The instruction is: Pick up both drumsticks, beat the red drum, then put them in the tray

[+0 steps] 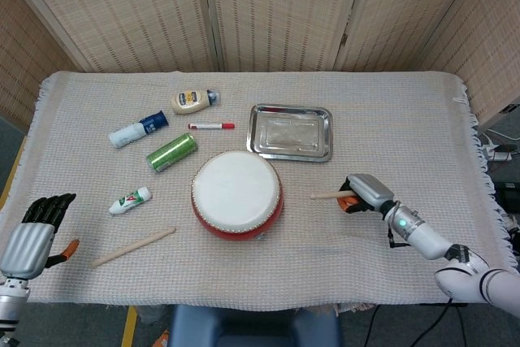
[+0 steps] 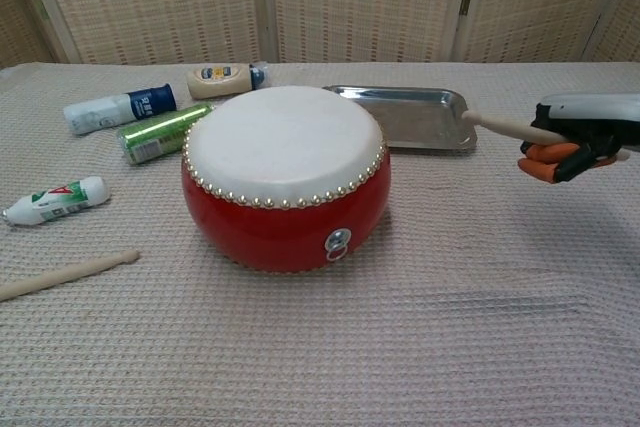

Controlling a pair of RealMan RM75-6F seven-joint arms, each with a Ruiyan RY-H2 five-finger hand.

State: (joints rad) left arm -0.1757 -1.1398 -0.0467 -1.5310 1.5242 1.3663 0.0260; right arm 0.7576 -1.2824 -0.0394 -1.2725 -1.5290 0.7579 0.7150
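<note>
Only head view shows left hand (image 1: pixel 36 225), spread; right hand (image 2: pixel 578 137) grips drumstick (image 2: pixel 500 126).

The red drum (image 1: pixel 237 193) sits pretty much dead centre on the table (image 1: pixel 422 127) and it's the tallest thing there; anything crossing the middle has to go over or around it. At its 1 o'clock the metal tray (image 1: pixel 291 132) lies near its rim, low and flat; between drum and right hand (image 1: pixel 363 193), at 3 o'clock, there's a bare strip, with the held drumstick (image 1: pixel 328 195) poking into it toward the drum. From 9 to 11 o'clock it's crowded: small tube (image 1: pixel 130 200), green can (image 1: pixel 171 152), blue-capped bottle (image 1: pixel 138 130), red marker (image 1: pixel 211 126), mayo bottle (image 1: pixel 193 101); gaps between them look tight. At 8 o'clock the loose drumstick (image 1: pixel 132 247) lies alone, open cloth between it and the left hand (image 1: pixel 34 233).
</note>
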